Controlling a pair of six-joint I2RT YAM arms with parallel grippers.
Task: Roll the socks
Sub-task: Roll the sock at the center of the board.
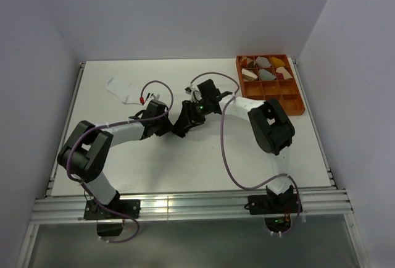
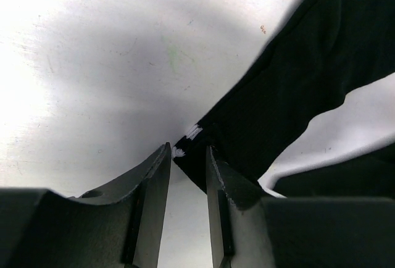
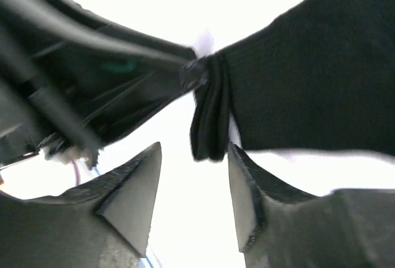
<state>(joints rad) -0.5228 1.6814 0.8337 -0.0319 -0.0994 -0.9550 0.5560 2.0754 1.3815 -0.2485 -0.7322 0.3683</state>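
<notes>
Because the left fingers [image 2: 154, 184] stand only narrowly apart around the white-striped corner of the black sock's [image 2: 296, 76] cuff, and it cannot be told whether that corner is truly pinched, a weak hold at the very edge must be reckoned with. The right fingers [image 3: 133, 188] are spread wide, with a folded edge of the same sock hanging between them and clamped by neither. Should the sock be pulled or turned now, the cuff could be drawn out of the left fingers and the fold lost, since nothing is held on the right. Both sets of fingers are crowded together near the middle of the worktop [image 1: 278, 150], so a collision could be caused by a hasty closing. The white sock [image 1: 120, 89] is seen toward the far left corner, well apart and untouched.
</notes>
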